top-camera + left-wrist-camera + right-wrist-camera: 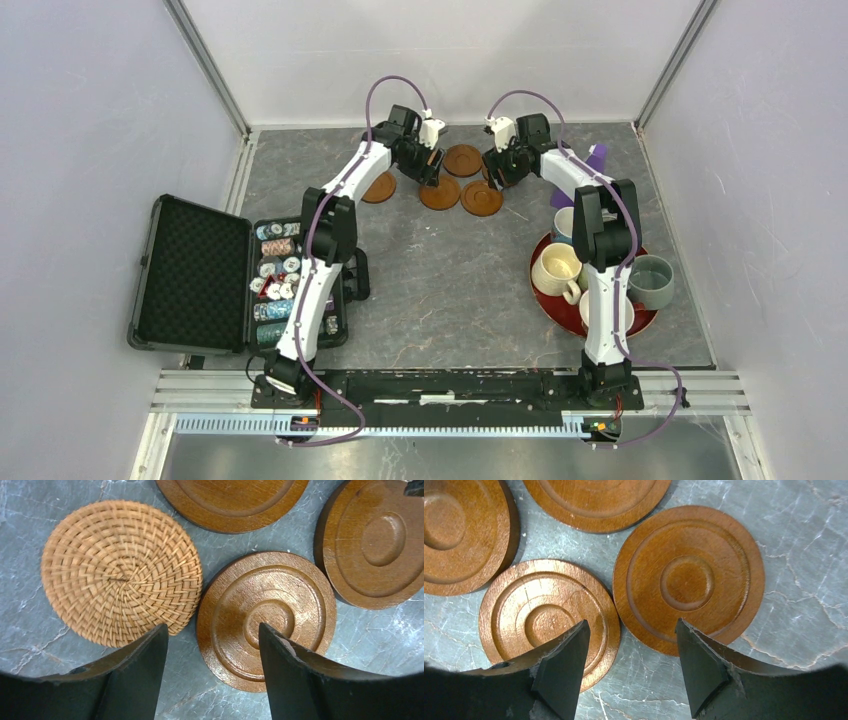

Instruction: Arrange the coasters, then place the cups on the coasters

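Hovering above coasters (440, 193): left end effector (212, 626); right end effector (632, 622); parted

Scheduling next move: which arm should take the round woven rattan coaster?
Left. The round woven rattan coaster lies beside the open left gripper; the right gripper hovers over round brown wooden coasters farther right, rattan outside its view.

No writing, label, brand or number can be read in any view. The coasters (250, 605) at the far middle show only turned rings in the wood. The chips (275, 278) in the open case (190, 272) at the near left have striped markings, but they are too small to tell whether any are figures or words.
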Controlling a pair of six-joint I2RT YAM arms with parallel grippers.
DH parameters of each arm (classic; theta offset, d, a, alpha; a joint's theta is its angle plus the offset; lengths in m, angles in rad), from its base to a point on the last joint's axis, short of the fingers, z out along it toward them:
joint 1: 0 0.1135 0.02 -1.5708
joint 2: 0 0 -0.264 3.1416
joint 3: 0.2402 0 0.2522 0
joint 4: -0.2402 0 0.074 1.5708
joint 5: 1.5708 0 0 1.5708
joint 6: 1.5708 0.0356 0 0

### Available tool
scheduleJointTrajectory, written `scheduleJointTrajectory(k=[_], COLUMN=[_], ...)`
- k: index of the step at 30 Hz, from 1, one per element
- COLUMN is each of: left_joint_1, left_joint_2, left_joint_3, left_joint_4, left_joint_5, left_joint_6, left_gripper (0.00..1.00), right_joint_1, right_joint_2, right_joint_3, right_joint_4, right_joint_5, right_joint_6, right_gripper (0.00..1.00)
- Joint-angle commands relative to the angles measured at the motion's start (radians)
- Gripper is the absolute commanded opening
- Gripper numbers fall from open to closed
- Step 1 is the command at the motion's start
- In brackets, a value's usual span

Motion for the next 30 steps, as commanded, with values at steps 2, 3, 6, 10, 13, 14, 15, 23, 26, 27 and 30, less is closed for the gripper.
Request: scheduleJointTrajectory(k=[2, 3, 6, 10, 13, 14, 15, 23, 26, 27, 30], left_joint_1=[-0.009, -0.014, -0.042, -0.085, -0.107, -0.114, -0.121, -0.202, -0.204, -0.204, -0.203], left_joint_2=[-0.028, -0.049, -0.143, -0.251, -0.318, -0.337, -0.361, -0.557, -0.612, -0.632, -0.681], left_joint_3=[-0.046, -0.085, -0.241, -0.438, -0.557, -0.597, -0.631, -0.944, -1.001, -1.018, -1.037], left_joint_4=[-0.147, -0.151, -0.126, -0.087, -0.066, -0.063, -0.057, 0.007, 0.005, 0.004, -0.021], left_joint_5=[0.132, 0.132, 0.099, 0.055, 0.033, 0.032, 0.034, 0.062, 0.109, 0.122, 0.178], left_joint_6=[-0.056, -0.041, 0.034, 0.109, 0.136, 0.14, 0.145, 0.189, 0.172, 0.174, 0.193], left_gripper=[0.7, 0.69, 0.68, 0.65, 0.63, 0.62, 0.62, 0.6, 0.6, 0.6, 0.62], right_joint_1=[-0.009, -0.009, -0.01, -0.009, -0.008, -0.006, -0.004, 0.027, 0.045, 0.049, 0.049], right_joint_2=[-0.051, -0.056, -0.072, -0.077, -0.087, -0.097, -0.108, -0.236, -0.283, -0.297, -0.312], right_joint_3=[-0.021, -0.026, -0.058, -0.092, -0.126, -0.147, -0.17, -0.422, -0.499, -0.518, -0.514], right_joint_4=[-0.032, -0.037, -0.034, -0.034, -0.032, -0.032, -0.032, -0.031, -0.027, -0.023, -0.032], right_joint_5=[-0.044, -0.047, -0.047, -0.072, -0.09, -0.097, -0.103, -0.162, -0.182, -0.184, -0.198], right_joint_6=[-0.017, -0.023, -0.035, -0.033, -0.038, -0.047, -0.055, -0.139, -0.164, -0.169, -0.18], right_gripper=[0.7, 0.7, 0.69, 0.67, 0.65, 0.65, 0.64, 0.61, 0.6, 0.6, 0.61])
